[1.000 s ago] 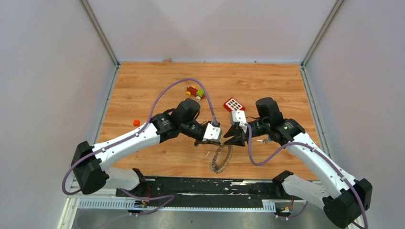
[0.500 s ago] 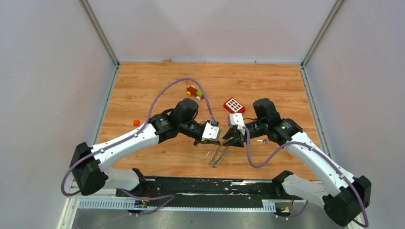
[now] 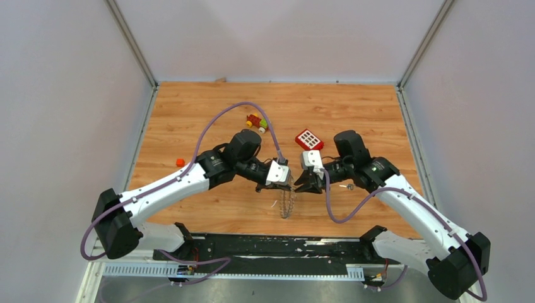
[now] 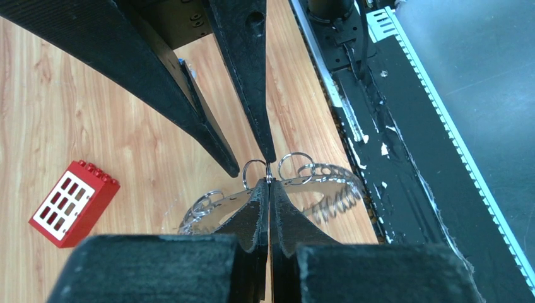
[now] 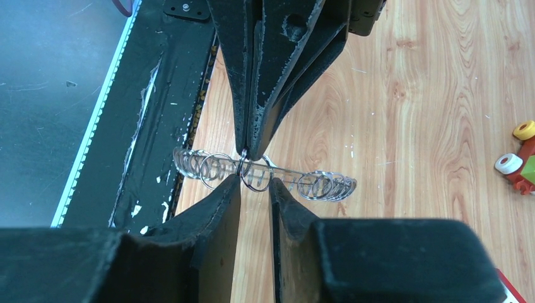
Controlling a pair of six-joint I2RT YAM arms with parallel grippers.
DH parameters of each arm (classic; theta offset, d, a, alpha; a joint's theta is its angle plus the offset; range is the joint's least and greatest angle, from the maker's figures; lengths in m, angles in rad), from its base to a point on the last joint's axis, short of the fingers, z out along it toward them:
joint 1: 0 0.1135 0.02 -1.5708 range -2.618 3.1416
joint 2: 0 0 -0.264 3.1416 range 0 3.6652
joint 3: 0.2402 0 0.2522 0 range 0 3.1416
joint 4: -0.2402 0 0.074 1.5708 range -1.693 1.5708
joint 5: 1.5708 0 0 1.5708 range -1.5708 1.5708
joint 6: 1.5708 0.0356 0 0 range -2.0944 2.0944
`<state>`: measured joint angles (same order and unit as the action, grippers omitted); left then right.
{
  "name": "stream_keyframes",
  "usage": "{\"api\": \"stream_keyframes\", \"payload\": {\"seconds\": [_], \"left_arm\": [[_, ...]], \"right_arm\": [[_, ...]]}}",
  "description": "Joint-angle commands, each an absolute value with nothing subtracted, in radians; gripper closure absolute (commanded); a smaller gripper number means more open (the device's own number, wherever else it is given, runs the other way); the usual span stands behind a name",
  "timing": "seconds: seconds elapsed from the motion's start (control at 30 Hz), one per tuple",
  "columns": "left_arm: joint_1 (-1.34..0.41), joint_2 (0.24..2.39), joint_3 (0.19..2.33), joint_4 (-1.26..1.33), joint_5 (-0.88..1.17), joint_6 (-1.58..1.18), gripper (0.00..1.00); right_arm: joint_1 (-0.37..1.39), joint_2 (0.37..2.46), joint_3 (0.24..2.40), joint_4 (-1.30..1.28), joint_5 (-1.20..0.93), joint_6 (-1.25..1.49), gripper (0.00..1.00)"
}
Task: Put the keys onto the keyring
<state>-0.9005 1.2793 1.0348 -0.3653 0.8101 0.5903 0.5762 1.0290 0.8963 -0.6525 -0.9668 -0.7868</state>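
The keyring point(image 3: 288, 204) hangs edge-on between the two grippers, a metal band fringed with small silver rings. My left gripper point(image 3: 283, 183) is shut on its top edge, as the left wrist view point(image 4: 269, 181) shows over the keyring point(image 4: 328, 183). My right gripper point(image 3: 303, 185) faces it tip to tip. In the right wrist view it point(image 5: 255, 187) stands slightly open around one small ring of the keyring point(image 5: 318, 184). One small dark key point(image 3: 349, 187) lies on the table right of the right gripper. The blue-headed piece shows only as a blue speck point(image 4: 183, 62).
A red block with white squares point(image 3: 309, 139) lies behind the grippers and also shows in the left wrist view point(image 4: 72, 202). A red-yellow-green toy point(image 3: 257, 122) lies farther back. A small orange piece point(image 3: 180, 162) is at the left. The black base rail point(image 3: 271, 246) runs along the near edge.
The keyring has turned from a slanted oval to hanging edge-on. The right gripper has barely moved, still close to the left gripper.
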Motion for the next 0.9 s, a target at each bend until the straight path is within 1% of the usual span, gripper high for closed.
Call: {"api": "stream_keyframes", "payload": {"seconds": [0.0,0.17,0.2,0.3,0.4,0.67,0.87], "left_arm": [[-0.899,1.236,1.035,-0.318,0.863,0.574,1.0],[-0.896,1.239,1.034,-0.315,0.865,0.573,1.0],[-0.895,1.238,1.034,-0.316,0.866,0.573,1.0],[-0.89,1.235,1.03,-0.313,0.871,0.572,1.0],[-0.886,1.235,1.028,-0.308,0.872,0.57,1.0],[-0.885,1.235,1.017,-0.313,0.904,0.592,1.0],[-0.885,1.234,1.006,-0.315,0.898,0.605,1.0]], "right_arm": [[0.592,1.04,0.882,-0.624,-0.964,-0.801,0.77],[0.599,1.037,0.877,-0.622,-0.956,-0.808,0.75],[0.599,1.035,0.874,-0.624,-0.954,-0.815,0.74],[0.6,1.021,0.869,-0.629,-0.94,-0.833,0.66],[0.601,1.011,0.869,-0.623,-0.937,-0.834,0.64],[0.605,1.014,0.874,-0.552,-0.864,-0.748,0.79],[0.602,1.012,0.882,-0.538,-0.852,-0.706,0.83]]}}
